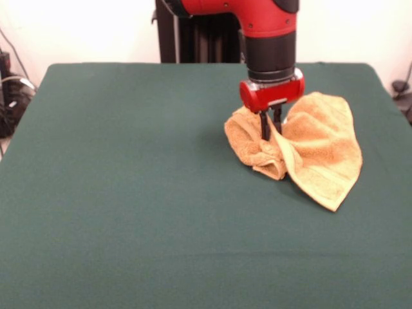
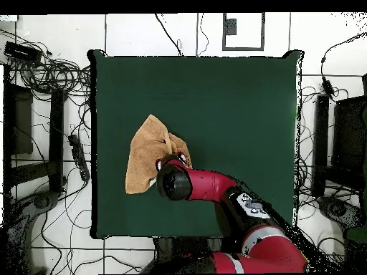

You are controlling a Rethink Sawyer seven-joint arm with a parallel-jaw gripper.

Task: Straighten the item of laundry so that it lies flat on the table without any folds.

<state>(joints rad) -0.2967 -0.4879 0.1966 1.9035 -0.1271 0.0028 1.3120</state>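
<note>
Red arm [image 1: 267, 26] reaching down, wrist vertical, fingers [image 1: 265, 125] close together

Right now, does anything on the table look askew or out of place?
Only the small orange-tan terry towel itself: it sits crumpled on the dark green table, bunched into folds under the red and black arm's claw, with one corner trailing toward the front camera. Nothing looks spilled or damaged.

Front camera faces the robot across the table [image 1: 129, 225]; overhead camera looks straight down on it.
</note>
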